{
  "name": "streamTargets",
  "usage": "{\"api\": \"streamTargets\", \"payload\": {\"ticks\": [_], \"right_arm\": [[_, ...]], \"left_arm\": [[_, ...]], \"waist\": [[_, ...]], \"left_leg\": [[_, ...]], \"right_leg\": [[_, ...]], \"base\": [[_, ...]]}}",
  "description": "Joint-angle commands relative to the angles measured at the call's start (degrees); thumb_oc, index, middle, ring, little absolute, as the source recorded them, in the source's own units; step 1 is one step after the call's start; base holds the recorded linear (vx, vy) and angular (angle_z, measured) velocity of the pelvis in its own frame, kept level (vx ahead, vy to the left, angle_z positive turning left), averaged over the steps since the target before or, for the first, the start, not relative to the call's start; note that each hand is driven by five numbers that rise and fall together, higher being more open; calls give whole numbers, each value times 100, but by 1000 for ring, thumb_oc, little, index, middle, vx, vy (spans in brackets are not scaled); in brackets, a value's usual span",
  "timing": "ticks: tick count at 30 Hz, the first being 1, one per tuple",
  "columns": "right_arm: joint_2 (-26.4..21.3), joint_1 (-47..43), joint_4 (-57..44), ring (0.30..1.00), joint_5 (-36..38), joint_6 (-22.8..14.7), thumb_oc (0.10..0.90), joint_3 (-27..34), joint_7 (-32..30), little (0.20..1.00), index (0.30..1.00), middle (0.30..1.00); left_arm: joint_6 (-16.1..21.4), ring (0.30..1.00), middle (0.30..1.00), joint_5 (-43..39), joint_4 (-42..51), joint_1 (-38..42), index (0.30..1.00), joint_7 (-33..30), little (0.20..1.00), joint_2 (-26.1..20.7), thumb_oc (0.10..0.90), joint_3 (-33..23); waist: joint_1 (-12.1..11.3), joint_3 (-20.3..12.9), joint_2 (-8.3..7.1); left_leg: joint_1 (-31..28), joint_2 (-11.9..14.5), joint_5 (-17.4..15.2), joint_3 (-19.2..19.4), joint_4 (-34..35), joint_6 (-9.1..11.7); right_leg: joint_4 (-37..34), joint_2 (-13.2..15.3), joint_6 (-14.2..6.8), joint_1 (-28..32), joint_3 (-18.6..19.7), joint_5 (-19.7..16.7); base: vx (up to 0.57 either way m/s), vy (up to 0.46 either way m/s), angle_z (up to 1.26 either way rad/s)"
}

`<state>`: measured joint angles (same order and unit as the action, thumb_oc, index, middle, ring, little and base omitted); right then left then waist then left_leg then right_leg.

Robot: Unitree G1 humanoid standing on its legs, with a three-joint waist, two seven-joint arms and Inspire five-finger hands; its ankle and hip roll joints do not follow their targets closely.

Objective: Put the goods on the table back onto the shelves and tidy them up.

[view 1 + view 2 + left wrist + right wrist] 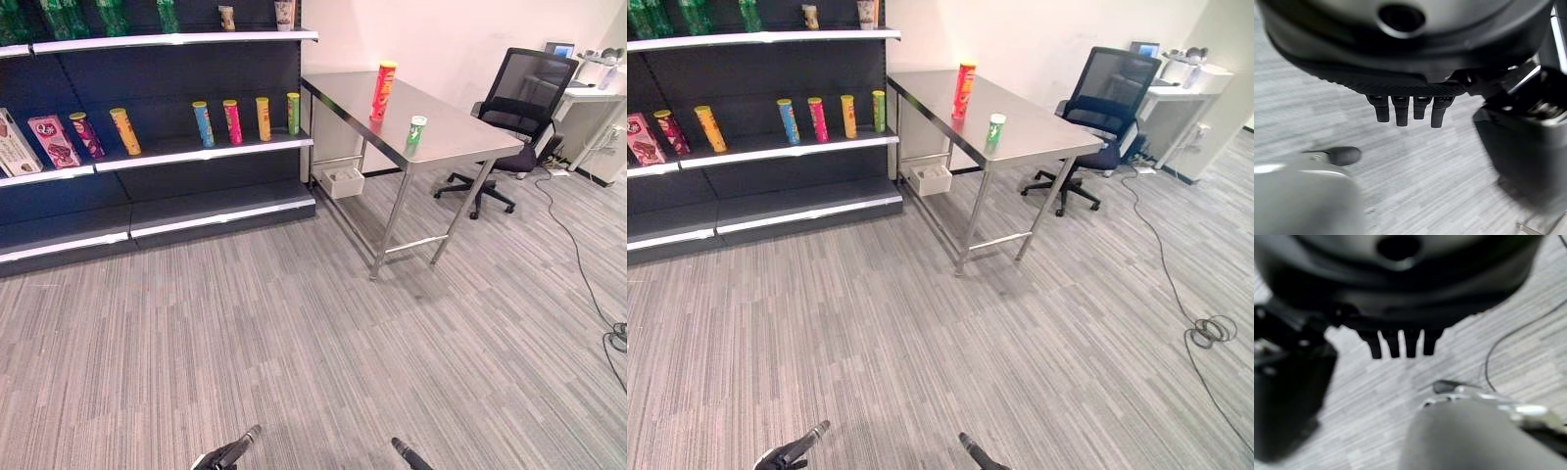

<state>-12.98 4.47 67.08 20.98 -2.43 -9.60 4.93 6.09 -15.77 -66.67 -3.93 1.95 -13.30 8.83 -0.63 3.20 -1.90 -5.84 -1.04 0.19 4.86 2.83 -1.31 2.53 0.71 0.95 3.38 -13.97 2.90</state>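
Cans point(382, 91) upright on table point(460, 137)

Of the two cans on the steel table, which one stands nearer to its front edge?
The short green can. It stands close to the table's front edge, while the tall red can stands farther back.

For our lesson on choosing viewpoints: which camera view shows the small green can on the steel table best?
The left eye view: the green can stands upright near the table edge, in front of the tall red can. The right eye view shows the same a little further off. Both wrist views face the carpet.
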Motion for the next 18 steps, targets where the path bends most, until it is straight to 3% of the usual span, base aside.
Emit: {"api": "streamTargets", "payload": {"ticks": [1,18], "right_arm": [[-186,-433,130,900,79,-269,800,-135,92,900,900,900],[-276,-444,-47,900,-14,-275,800,-236,130,900,900,900]], "left_arm": [[276,900,900,49,-98,419,900,-52,900,-84,800,78],[268,900,900,171,-73,397,900,-90,900,-127,800,81]], "waist": [[19,88,-82],[-33,191,-114]], "left_leg": [[-210,136,-31,109,217,335],[-271,186,-10,73,217,341]], "right_leg": [[-627,543,-827,225,51,-562],[-671,457,-788,252,183,-518]], "base": [[0,0,0],[0,-8,0]]}}
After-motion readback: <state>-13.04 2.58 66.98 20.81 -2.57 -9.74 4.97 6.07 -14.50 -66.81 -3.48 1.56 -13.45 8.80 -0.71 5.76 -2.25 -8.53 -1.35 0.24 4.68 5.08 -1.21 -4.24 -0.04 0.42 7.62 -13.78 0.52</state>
